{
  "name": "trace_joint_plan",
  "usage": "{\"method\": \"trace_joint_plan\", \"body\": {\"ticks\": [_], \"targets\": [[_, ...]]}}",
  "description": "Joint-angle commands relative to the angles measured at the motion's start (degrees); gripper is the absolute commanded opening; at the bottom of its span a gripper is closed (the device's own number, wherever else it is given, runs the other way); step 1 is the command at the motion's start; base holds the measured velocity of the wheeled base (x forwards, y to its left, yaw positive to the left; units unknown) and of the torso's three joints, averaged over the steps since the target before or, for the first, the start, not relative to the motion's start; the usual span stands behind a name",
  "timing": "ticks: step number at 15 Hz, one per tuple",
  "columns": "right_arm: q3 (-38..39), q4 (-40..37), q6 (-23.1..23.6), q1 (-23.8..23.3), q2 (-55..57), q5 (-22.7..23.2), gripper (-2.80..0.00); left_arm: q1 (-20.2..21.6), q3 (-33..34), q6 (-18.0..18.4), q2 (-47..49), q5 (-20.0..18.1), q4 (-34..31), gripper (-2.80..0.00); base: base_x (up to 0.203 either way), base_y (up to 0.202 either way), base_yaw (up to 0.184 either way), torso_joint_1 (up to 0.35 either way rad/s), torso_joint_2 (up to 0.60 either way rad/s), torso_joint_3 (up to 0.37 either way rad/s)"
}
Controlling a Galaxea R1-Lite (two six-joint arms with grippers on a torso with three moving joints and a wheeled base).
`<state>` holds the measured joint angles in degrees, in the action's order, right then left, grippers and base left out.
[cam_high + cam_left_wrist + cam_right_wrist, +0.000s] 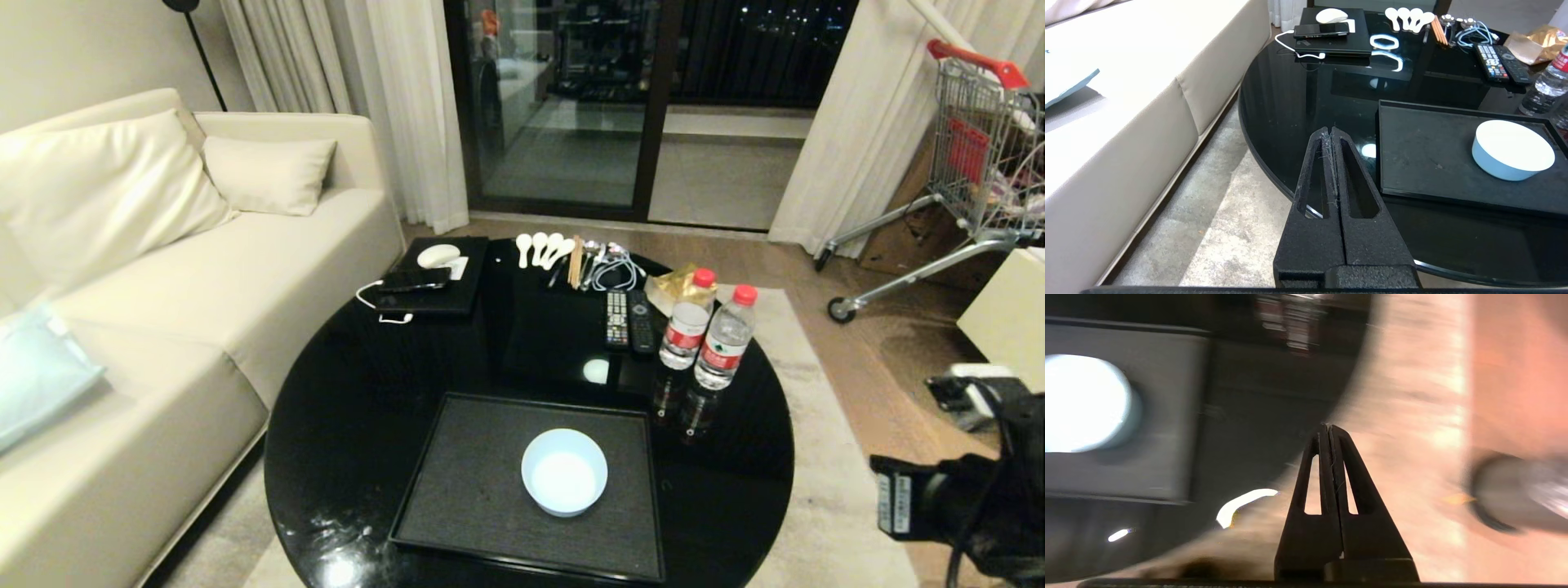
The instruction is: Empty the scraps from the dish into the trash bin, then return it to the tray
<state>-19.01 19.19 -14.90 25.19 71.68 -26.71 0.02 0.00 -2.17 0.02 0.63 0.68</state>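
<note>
Your dish (564, 471) sits empty on the tray (473, 482), at 6 o'clock on the round black surface (367, 392). Sofa (163, 269) at 9, bottles (709, 335) at 2. Both end effectors clenched, right (1328, 426) off the surface's edge, left (1332, 130) parked.

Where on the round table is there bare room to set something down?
Bare: the tray left of the dish, and the table between tray, sofa-side edge and black slab. Crowded: the far rim with spoons, remotes and bottles.
</note>
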Motion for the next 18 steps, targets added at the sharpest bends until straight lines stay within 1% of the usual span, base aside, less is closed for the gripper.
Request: {"method": "trace_joint_plan", "body": {"ticks": [1,2,4,5,7,8,10,12,15,18], "targets": [[7.3,2.2,4.7,-8.4,-9.0,0.5,-2.80,0.0,0.0,0.0,0.0,0.1,0.0,-2.80,0.000,0.000,0.000,0.000,0.00,0.000],[9.9,3.0,7.4,-11.4,-11.9,2.7,-2.80,0.1,0.0,0.0,0.0,0.0,0.0,-2.80,0.000,0.000,0.000,0.000,0.00,0.000],[14.3,3.9,13.3,-18.9,-18.5,12.1,-2.80,0.1,0.0,0.0,0.0,0.1,0.0,-2.80,0.000,0.000,0.000,0.000,0.00,0.000],[16.4,4.0,15.9,-21.7,-21.5,16.4,-2.80,0.0,0.0,0.0,0.0,0.0,0.0,-2.80,0.000,0.000,0.000,0.000,0.00,0.000],[18.2,0.9,18.8,-26.3,-28.9,23.7,-2.80,0.1,0.0,0.0,0.0,0.0,0.0,-2.80,0.000,0.000,0.000,0.000,0.00,0.000],[18.5,-2.1,19.4,-27.5,-32.9,25.8,-2.80,0.0,0.0,0.0,0.0,0.0,0.0,-2.80,0.000,0.000,0.000,0.000,0.00,0.000],[18.6,-9.8,20.0,-29.0,-41.7,28.0,-2.80,0.0,0.0,0.0,0.0,0.1,0.0,-2.80,0.000,0.000,0.000,0.000,0.00,0.000],[18.5,-15.8,20.3,-29.8,-48.3,28.1,-2.80,0.0,0.0,0.0,0.0,0.0,0.0,-2.80,0.000,0.000,0.000,0.000,0.00,0.000],[18.9,-19.1,20.3,-30.0,-55.3,27.8,-2.80,0.1,0.0,0.0,0.0,0.1,0.0,-2.80,0.000,0.000,0.000,0.000,0.00,0.000],[19.0,-19.1,20.4,-30.0,-55.4,27.8,-2.80,0.0,0.0,0.0,0.0,0.0,0.0,-2.80,0.000,0.000,0.000,0.000,0.00,0.000]]}}
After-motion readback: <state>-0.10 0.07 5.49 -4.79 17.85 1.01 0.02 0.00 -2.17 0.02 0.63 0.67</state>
